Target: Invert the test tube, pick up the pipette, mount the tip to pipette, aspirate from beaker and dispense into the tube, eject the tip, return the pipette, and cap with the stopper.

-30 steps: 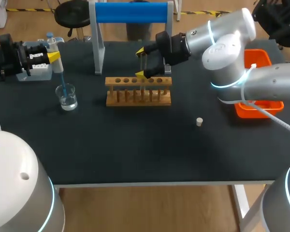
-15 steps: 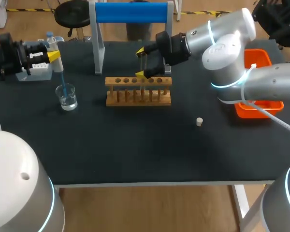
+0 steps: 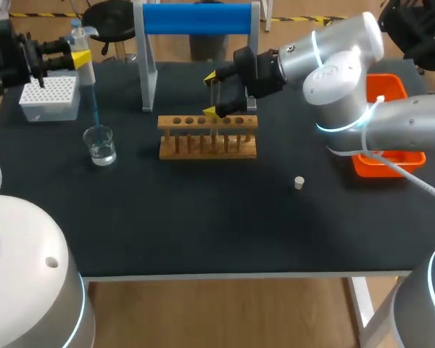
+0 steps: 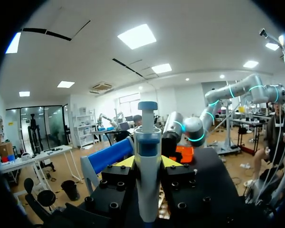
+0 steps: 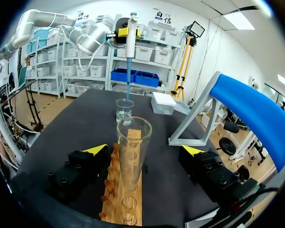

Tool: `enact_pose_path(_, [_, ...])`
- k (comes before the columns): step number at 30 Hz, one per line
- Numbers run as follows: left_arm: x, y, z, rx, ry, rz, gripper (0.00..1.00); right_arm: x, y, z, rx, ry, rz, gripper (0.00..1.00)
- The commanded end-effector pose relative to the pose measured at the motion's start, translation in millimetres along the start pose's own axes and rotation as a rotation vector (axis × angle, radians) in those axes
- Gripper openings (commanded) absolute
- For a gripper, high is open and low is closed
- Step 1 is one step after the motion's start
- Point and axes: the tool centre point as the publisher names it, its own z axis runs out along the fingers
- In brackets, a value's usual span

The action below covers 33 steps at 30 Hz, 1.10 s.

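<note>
My left gripper (image 3: 78, 56) is shut on the white pipette (image 3: 82, 65), which hangs upright at the table's far left. The pipette's blue tip (image 3: 93, 103) ends just above the glass beaker (image 3: 101, 145) of clear liquid. In the left wrist view the pipette (image 4: 147, 175) stands clamped between the fingers of the left gripper (image 4: 148, 164). My right gripper (image 3: 217, 94) is open over the wooden rack (image 3: 208, 138). Its fingers stand well clear on both sides of an upright test tube (image 5: 132, 154), mouth up in the rack (image 5: 125, 194). A small stopper (image 3: 299, 183) lies on the mat to the rack's right.
A white tip box (image 3: 49, 98) sits behind the beaker at the far left. The blue-topped stand (image 3: 196, 19) rises behind the rack. An orange bin (image 3: 386, 135) is at the right edge, partly under my right arm.
My left arm has risen with the pipette, so the blue tip has lifted out of the beaker and the tip box is uncovered. The right arm has not moved.
</note>
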Motion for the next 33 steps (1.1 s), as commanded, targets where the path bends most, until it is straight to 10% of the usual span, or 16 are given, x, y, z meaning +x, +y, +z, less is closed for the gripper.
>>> enact_pose_path(1, [3.4, -24.6, 9, -0.04, -0.011, -0.009, 0.0, -1, -1, 1, 0.0, 0.001, -0.001, 1.0])
enact_pose_path(22, [22.1, -102.7, 109, 0.048, 0.188, -0.112, 0.0, -1, -1, 1, 0.0, 0.001, -0.001, 1.0])
enact_pose_path(33, [22.1, -102.7, 109, 0.048, 0.188, -0.112, 0.0, -1, -1, 1, 0.0, 0.001, -0.001, 1.0])
